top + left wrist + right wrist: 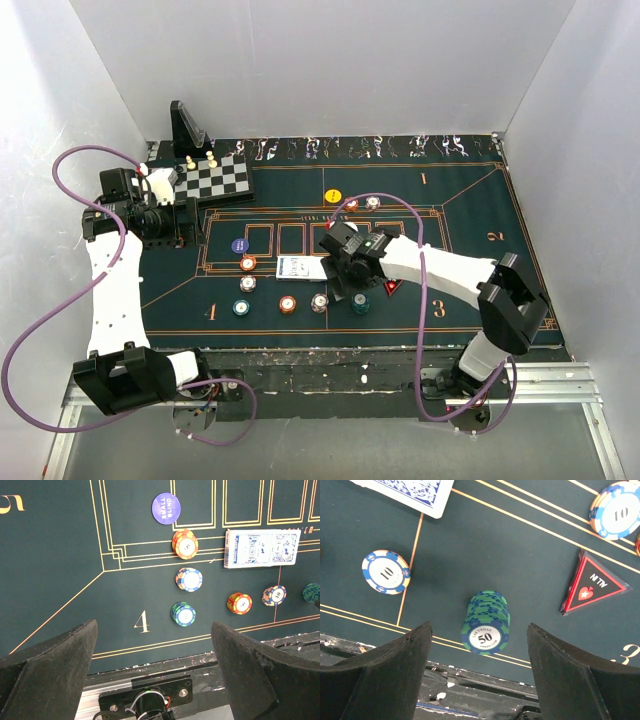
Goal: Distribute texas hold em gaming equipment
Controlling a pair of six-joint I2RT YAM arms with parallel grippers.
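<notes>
Right gripper [478, 630] open, above and just short of green chip stack [485, 637] at 4 o'clock of card deck [300, 267]. Chips rigid, light, probably slide loose: pinch sides low. Left gripper [154, 630] open too.

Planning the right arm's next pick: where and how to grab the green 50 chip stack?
Pinch the green 50 stack across its side wall, low, so every chip is caught. Come straight down: it stands as an upright short column with bare felt on both flanks before the 10 chip and red triangle marker. The right gripper hangs open above and just short of it.
</notes>
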